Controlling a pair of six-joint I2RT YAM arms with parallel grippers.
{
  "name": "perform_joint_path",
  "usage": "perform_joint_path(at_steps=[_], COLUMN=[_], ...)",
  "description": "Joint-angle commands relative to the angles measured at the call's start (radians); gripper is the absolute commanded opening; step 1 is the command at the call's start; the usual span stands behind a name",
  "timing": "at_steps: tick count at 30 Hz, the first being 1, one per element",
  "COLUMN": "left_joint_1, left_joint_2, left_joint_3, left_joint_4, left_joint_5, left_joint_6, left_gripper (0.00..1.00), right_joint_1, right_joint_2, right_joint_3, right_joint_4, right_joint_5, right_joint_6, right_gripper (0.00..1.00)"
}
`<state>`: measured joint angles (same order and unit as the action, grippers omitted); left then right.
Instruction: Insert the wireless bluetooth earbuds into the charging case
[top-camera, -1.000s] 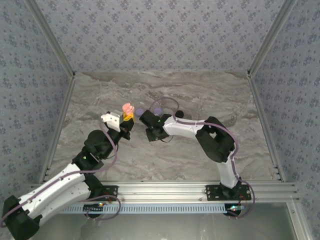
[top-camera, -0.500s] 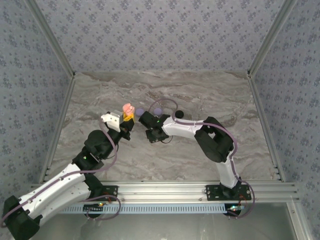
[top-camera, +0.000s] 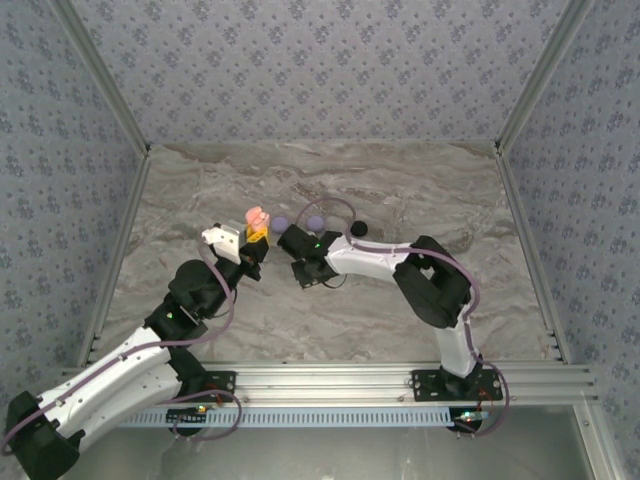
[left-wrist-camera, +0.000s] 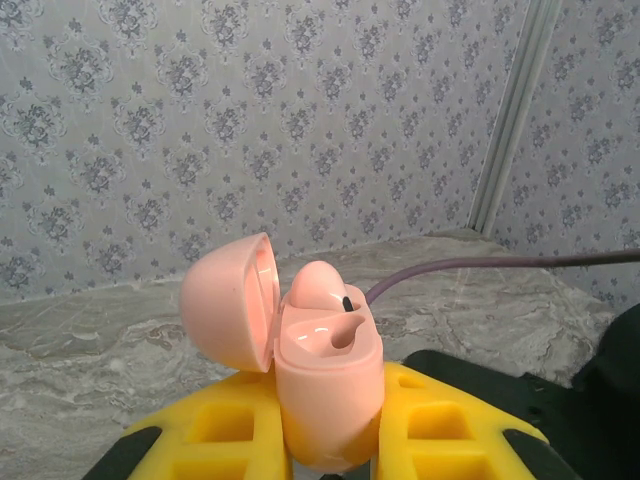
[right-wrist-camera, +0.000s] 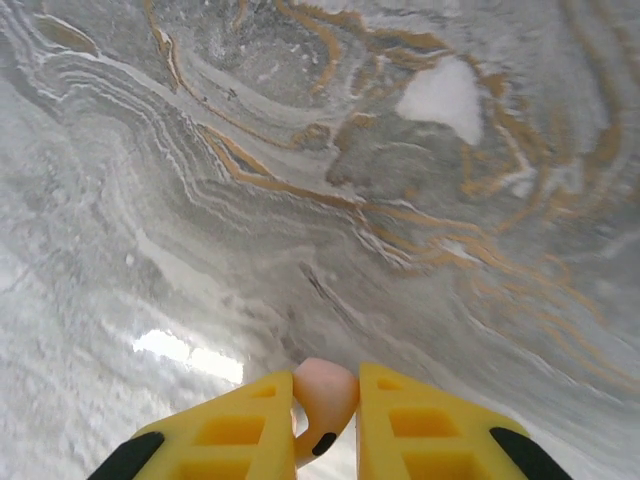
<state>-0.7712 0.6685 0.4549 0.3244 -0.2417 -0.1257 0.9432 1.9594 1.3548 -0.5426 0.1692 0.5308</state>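
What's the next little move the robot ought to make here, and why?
Probably lift the right hand and carry it toward the left hand. The right hand is shut on a pink earbud over the table, while the left hand holds the charging case with its lid open and one socket seemingly empty.

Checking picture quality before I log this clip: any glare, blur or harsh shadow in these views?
Right wrist: a bright glare patch on the marble table beside the jaws; pink earbud clear. Left wrist: evenly lit, open case crisp. Top external: soft, case tiny.
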Motion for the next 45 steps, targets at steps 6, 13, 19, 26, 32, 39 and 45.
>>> perform_joint_path(at_steps=[6, 13, 19, 26, 32, 39, 45], left_joint_1=[0.009, 0.009, 0.004, -0.009, -0.025, -0.032, -0.034], left_joint_2=[0.041, 0.158, 0.273, 0.352, 0.376, 0.385, 0.381], left_joint_3=[0.051, 0.109, 0.176, 0.241, 0.263, 0.278, 0.276], left_joint_4=[0.051, 0.107, 0.161, 0.16, 0.144, 0.12, 0.121], left_joint_5=[0.178, 0.411, 0.595, 0.766, 0.793, 0.816, 0.817], left_joint_6=[-0.013, -0.022, -0.059, -0.054, -0.037, -0.023, -0.023], left_gripper=[0.0, 0.0, 0.0, 0.0, 0.0, 0.0, 0.0], right_joint_1=[-0.013, -0.025, -0.02, 0.004, 0.016, 0.02, 0.021], right_joint_2=[-0.427, -0.78, -0.957, -0.969, -0.95, -0.918, -0.915], right_joint_3=[-0.154, -0.24, -0.225, -0.178, -0.171, -0.171, -0.171], right_joint_4=[0.07, 0.116, 0.156, 0.171, 0.197, 0.201, 0.189], right_joint_5=[0.089, 0.0, -0.096, -0.151, -0.146, -0.117, -0.099], right_joint_6=[-0.154, -0.293, -0.371, -0.434, -0.463, -0.481, -0.492], right_gripper=[0.2, 0.2, 0.2, 0.2, 0.2, 0.2, 0.2])
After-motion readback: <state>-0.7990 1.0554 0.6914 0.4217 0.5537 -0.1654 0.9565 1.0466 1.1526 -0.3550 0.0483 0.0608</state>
